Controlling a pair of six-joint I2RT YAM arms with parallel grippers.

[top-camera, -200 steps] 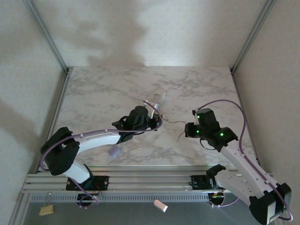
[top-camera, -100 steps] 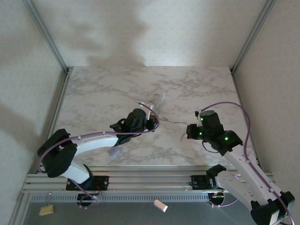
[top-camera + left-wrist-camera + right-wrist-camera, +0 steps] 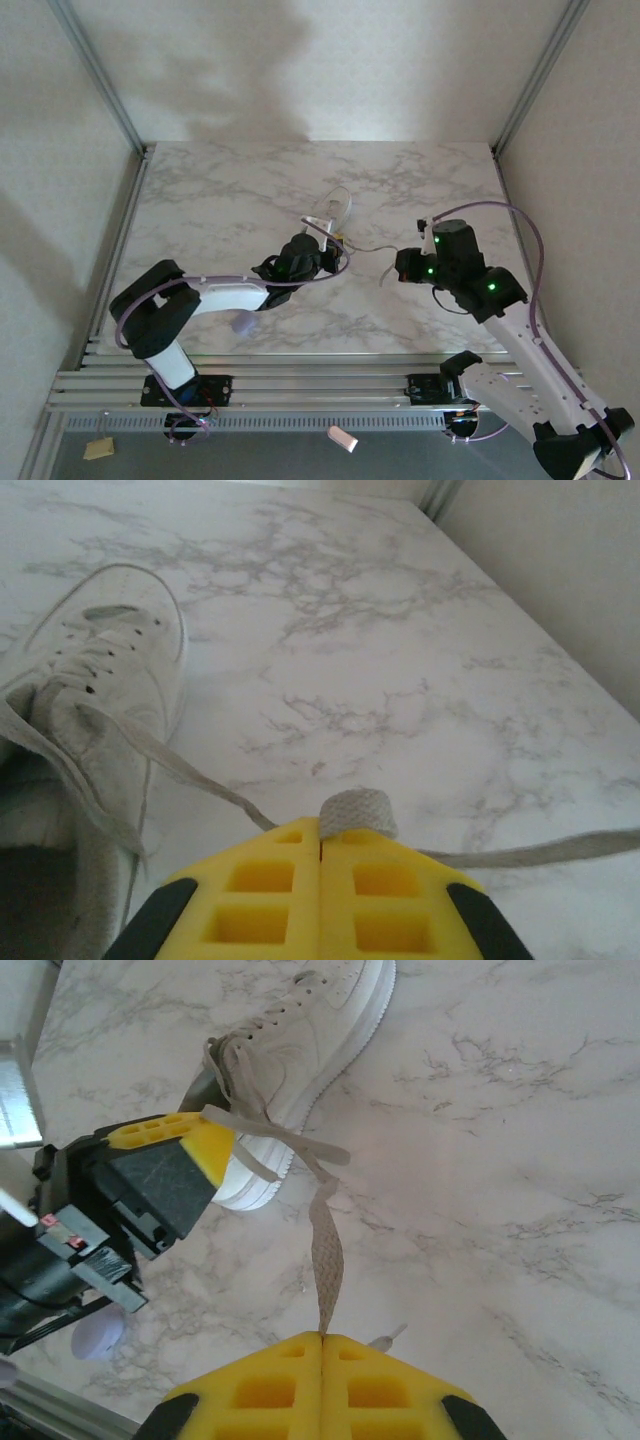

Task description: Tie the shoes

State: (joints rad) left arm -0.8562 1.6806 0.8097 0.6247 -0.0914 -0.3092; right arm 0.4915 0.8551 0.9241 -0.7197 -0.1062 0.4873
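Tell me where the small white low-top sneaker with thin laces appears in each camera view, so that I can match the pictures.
Top external: the small white low-top sneaker lies near the picture's middle, toe toward the far edge.
Left wrist: the sneaker is at the left edge, toe pointing up the picture.
Right wrist: the sneaker is at top centre, toe toward the upper right.
Shared landmark: the flat white lace leading away from the sneaker.
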